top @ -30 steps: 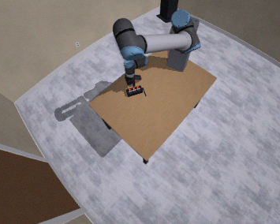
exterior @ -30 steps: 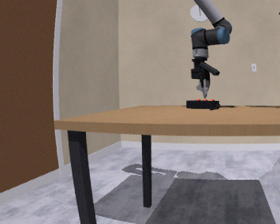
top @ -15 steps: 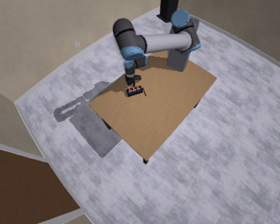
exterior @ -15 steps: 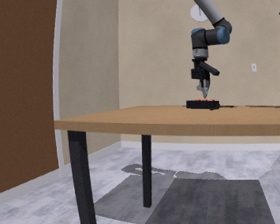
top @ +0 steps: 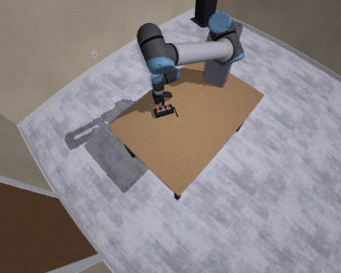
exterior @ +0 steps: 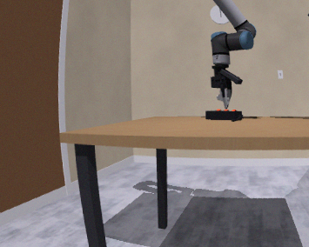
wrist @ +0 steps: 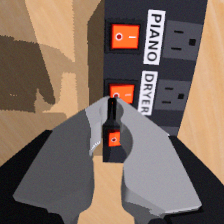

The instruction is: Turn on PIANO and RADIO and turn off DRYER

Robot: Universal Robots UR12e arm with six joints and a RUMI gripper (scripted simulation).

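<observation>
A black power strip lies right way up on the brown table, also seen in the side view. In the wrist view its red PIANO switch and red DRYER switch show, each beside a white label and a socket. A third red switch shows in the gap between my fingers; its label is hidden. My gripper is shut and empty, its tips just above the near edge of the DRYER switch. It also shows in the top and exterior views, pointing straight down close over the strip.
The strip's thin black cord runs off beside it on the table. The strip sits near the table's far left edge. The arm's grey base pedestal stands at the back of the table.
</observation>
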